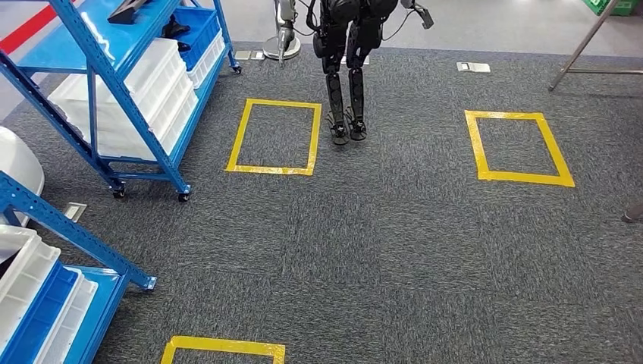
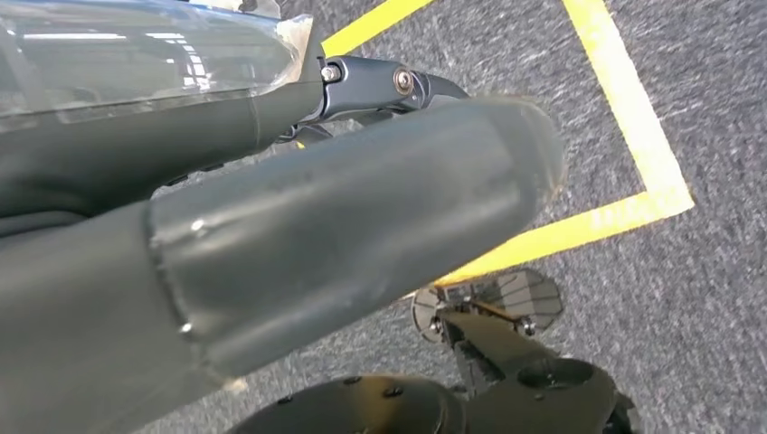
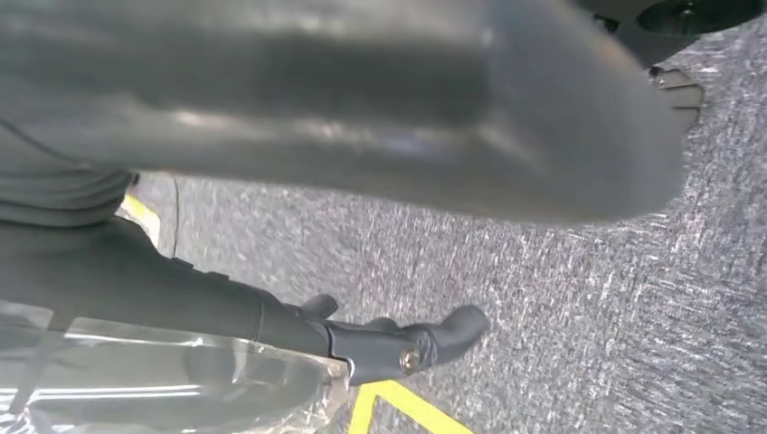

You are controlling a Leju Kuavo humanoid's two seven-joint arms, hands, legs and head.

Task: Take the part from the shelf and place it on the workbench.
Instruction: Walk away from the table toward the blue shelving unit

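The part cannot be made out on the blue shelf [image 1: 114,91], which holds white bins [image 1: 155,83]. The left hand [image 2: 344,226] and right hand [image 3: 362,127] hang over grey carpet [image 1: 394,250] by yellow tape [image 2: 633,127]; whether either grips anything, I cannot tell.

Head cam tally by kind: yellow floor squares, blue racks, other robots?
Yellow squares: 3
Blue racks: 2
Other robot: 1
Total: 6
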